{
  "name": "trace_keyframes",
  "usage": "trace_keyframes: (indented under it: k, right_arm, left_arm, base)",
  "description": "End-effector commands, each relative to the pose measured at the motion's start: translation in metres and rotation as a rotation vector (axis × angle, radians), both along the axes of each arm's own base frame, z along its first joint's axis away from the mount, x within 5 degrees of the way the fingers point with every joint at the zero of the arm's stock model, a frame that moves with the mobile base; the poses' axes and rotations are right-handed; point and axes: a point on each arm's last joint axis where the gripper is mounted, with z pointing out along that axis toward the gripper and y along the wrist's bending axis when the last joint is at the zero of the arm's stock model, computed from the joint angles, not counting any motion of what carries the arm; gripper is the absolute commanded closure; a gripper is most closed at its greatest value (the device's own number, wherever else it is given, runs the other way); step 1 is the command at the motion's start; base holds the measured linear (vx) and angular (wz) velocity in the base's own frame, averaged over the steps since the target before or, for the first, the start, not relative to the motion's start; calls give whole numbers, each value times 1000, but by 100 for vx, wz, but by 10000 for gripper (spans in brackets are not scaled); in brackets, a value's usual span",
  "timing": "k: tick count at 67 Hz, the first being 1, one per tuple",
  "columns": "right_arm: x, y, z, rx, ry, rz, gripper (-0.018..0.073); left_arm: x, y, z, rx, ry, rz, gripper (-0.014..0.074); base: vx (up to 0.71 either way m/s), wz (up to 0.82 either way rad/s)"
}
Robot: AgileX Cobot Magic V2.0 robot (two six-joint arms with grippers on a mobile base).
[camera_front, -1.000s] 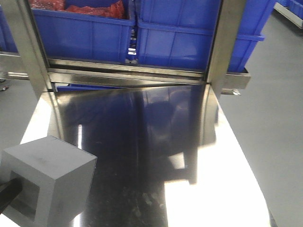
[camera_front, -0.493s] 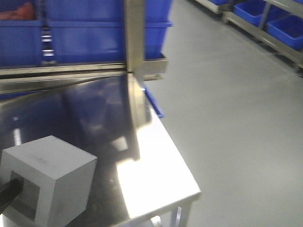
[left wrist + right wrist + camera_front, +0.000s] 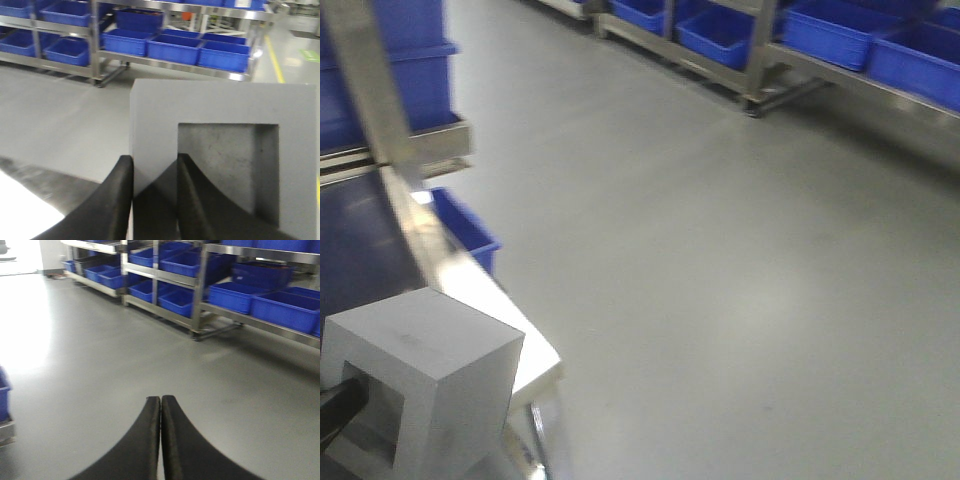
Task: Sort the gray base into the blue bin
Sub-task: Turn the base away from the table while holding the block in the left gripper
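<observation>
**Warehouse floor ahead, gray base held at lower left**

Smooth gray floor (image 3: 720, 280) fills most of the front view. Steel shelving racks (image 3: 760, 55) carrying bright-blue plastic bins (image 3: 840, 30) run along the upper right of the frame. At the left edge, the corner of a polished steel table (image 3: 480, 290) catches the light. One more blue tub (image 3: 470, 235) sits low beside the table, and further blue tubs are stacked behind a steel post in the upper left. Which of these tubs is the one for sorting cannot be told.

The gray base (image 3: 440, 350), a matte light-gray boxy block with a square recess in one face, sits at the lower left of the front view, in front of the table corner. A dark finger reaches into its recess from the left edge of the frame. Whether its underside touches the table cannot be told.

In the left wrist view the base fills the centre and right of the frame, recess facing the camera. The left end effector (image 3: 155, 160) pinches one wall of the base: one black finger (image 3: 117, 200) lies against the outer face and the other sits inside the recess.

In the right wrist view the right end effector (image 3: 161, 401) has its two black fingers pressed together with nothing between them. It points over bare floor towards the racks of blue bins across the top of the frame.
</observation>
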Motion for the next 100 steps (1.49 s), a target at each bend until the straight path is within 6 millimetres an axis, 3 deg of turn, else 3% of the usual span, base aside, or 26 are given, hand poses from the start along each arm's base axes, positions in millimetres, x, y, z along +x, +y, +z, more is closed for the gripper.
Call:
trace_keyframes:
  k: [1,69,100]
  right_arm:
    - [0,0,6,-21,-81,2,564]
    - [0,0,6,-21,-80,2,564]
    - [0,0,6,-21,-80,2,564]
  left_arm:
    - [1,-1,20,-81,-107,-3,603]
    - [1,-1,20,-81,-107,-3,603]
    - [1,-1,20,-81,-107,-3,603]
  base:
    - [-7,-76]
    - [1,-71]
    - [14,-37]
